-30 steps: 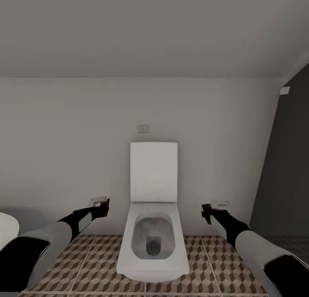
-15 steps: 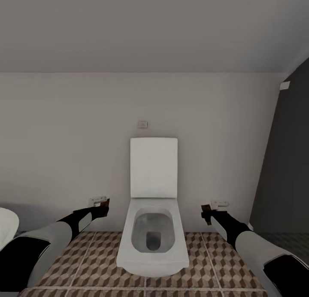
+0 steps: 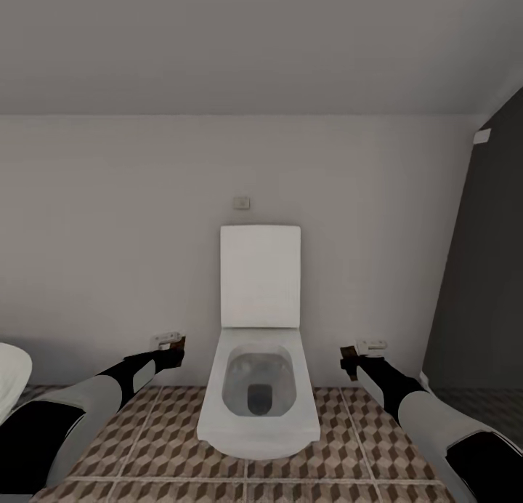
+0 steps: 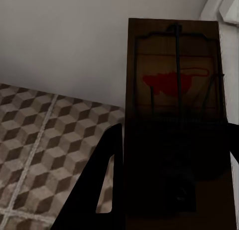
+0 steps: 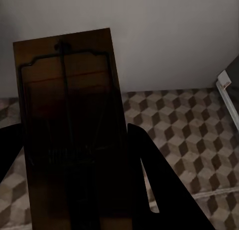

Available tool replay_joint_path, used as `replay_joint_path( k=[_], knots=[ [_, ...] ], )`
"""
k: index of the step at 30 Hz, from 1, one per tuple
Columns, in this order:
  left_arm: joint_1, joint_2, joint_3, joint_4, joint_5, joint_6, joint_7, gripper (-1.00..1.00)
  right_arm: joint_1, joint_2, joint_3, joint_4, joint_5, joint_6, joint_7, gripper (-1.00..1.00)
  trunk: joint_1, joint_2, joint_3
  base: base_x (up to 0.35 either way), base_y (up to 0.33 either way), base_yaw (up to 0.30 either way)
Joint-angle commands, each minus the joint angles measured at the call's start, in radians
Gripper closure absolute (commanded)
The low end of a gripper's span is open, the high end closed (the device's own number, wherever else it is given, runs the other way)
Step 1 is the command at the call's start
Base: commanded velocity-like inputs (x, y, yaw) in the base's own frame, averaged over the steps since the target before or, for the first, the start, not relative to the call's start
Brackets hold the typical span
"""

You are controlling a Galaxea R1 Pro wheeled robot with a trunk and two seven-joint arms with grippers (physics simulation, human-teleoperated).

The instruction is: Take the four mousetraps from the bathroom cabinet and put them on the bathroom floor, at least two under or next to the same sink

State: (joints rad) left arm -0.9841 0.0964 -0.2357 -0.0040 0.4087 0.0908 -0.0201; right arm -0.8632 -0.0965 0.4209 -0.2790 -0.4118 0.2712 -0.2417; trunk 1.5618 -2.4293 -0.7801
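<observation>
Facing toilet (image 3: 260,372) — each hand clamps a mousetrap (image 4: 174,115)

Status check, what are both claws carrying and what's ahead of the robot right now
Left claw shut on a mousetrap. Right claw shut on another mousetrap. Toilet dead ahead on the bathroom floor.

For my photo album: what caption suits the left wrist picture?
Left pincer holding a mousetrap above the patterned floor.
</observation>
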Motion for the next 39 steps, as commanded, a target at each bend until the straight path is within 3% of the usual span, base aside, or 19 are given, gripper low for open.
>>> replay_joint_path(
  k=[1, 10, 39],
  knots=[
    [-0.001, 0.000, -0.008, -0.001, 0.009, 0.004, 0.000, 1.00, 0.000, -0.001, 0.009, -0.003, -0.012, 0.005, -0.007, 1.00, 0.004, -0.008, -0.004, 0.000, 0.000, 0.000],
    [-0.001, 0.000, -0.008, -0.001, 0.009, 0.004, 0.000, 1.00, 0.000, -0.002, 0.007, -0.010, -0.012, 0.005, -0.006, 1.00, 0.038, -0.071, -0.033, 0.000, 0.000, 0.000],
    [-0.001, 0.000, -0.008, -0.001, 0.009, 0.002, 0.000, 1.00, 0.000, -0.002, 0.007, -0.012, -0.012, 0.005, -0.007, 1.00, 0.051, -0.078, -0.145, 0.000, 0.000, 0.000]
  ],
)
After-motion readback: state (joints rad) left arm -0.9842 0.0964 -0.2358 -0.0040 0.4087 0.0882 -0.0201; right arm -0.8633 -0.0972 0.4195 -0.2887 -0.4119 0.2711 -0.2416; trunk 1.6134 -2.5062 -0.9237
